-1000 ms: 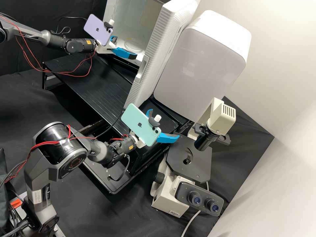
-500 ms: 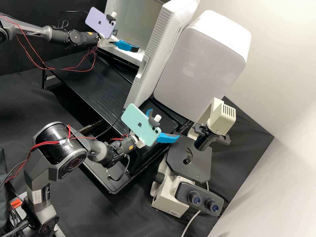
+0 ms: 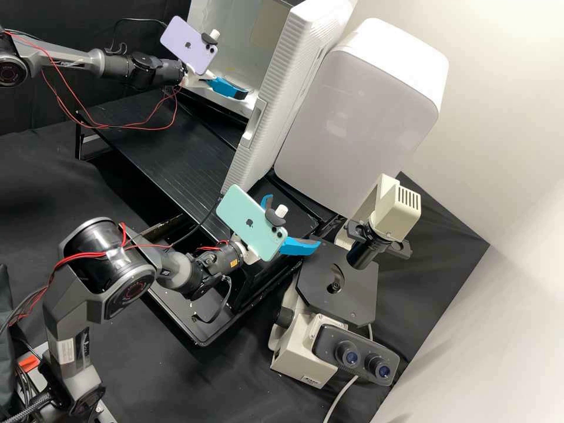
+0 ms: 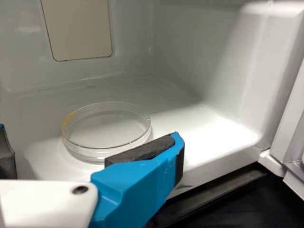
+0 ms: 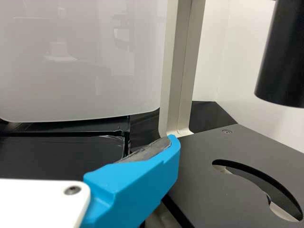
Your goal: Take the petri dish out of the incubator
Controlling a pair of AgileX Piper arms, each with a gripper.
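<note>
Revealing petri dish (image 4: 107, 129) on incubator floor (image 4: 209, 130): left wrist view.

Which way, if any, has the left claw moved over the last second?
Yes. In the high view the left claw has pushed farther into the white open incubator, toward the clear round petri dish.

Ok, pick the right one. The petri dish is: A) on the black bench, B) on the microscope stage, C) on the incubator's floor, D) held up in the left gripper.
C: the petri dish lies flat on the white floor of the incubator, just ahead of the open left gripper.
</note>
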